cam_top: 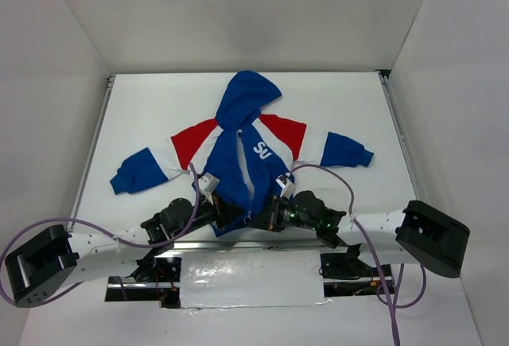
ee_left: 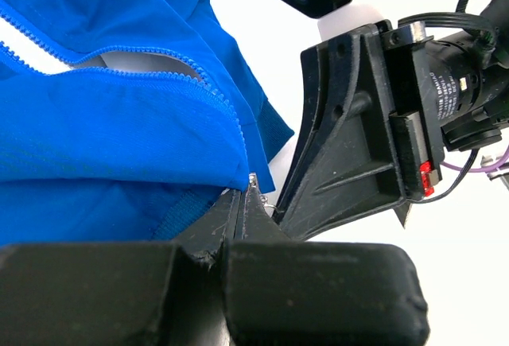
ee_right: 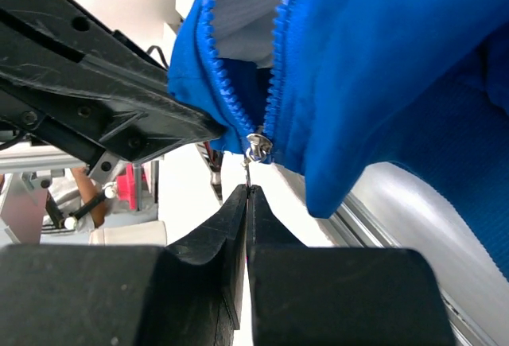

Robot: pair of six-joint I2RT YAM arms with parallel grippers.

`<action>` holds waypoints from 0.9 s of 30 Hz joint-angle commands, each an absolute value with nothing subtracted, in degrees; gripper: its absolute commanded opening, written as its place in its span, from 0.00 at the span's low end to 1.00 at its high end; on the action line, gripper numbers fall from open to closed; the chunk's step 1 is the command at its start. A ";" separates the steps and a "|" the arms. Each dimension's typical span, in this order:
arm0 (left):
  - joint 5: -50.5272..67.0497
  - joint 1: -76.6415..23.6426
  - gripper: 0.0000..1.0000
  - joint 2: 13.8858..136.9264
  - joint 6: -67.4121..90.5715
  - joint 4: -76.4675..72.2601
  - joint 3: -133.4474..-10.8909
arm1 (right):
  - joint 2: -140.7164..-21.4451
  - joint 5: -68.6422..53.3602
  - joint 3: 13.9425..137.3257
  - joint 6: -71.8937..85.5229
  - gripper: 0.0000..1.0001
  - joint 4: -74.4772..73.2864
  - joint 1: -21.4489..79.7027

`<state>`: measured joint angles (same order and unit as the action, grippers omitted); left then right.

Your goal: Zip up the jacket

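Observation:
The blue hooded jacket [cam_top: 242,151] with red and white sleeve bands lies on its back on the white table, front open, hem toward the arms. My left gripper [ee_left: 242,191] is shut on the bottom corner of the jacket's hem [ee_left: 199,167], right beside the zipper end. My right gripper [ee_right: 248,189] is shut on the thin metal pull of the silver zipper slider [ee_right: 258,145], which sits at the very bottom of the blue zipper teeth [ee_right: 274,68]. Both grippers meet at the hem in the top view, the left gripper [cam_top: 231,217] and the right [cam_top: 258,219] nearly touching.
The right arm's gripper body [ee_left: 358,131] fills the space just right of my left fingers. The left arm's black body [ee_right: 95,83] is close on the left in the right wrist view. The metal table edge [ee_right: 413,227] runs just under the hem.

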<state>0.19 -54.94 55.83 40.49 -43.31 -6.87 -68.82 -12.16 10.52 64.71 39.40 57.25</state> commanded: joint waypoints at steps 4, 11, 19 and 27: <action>0.26 -55.02 0.00 55.46 39.55 -47.11 -7.47 | -66.53 -9.93 11.95 63.46 0.00 41.13 57.74; 0.26 -55.02 0.00 55.11 38.94 -46.32 -7.56 | -64.52 -8.80 10.73 70.89 0.00 40.44 57.66; 0.79 -55.02 0.00 56.07 38.67 -47.64 -6.85 | -55.29 -2.64 8.88 89.28 0.00 35.43 57.92; 2.63 -55.02 0.00 55.99 38.41 -48.86 -5.80 | -52.90 -3.07 16.25 97.20 0.00 19.26 57.57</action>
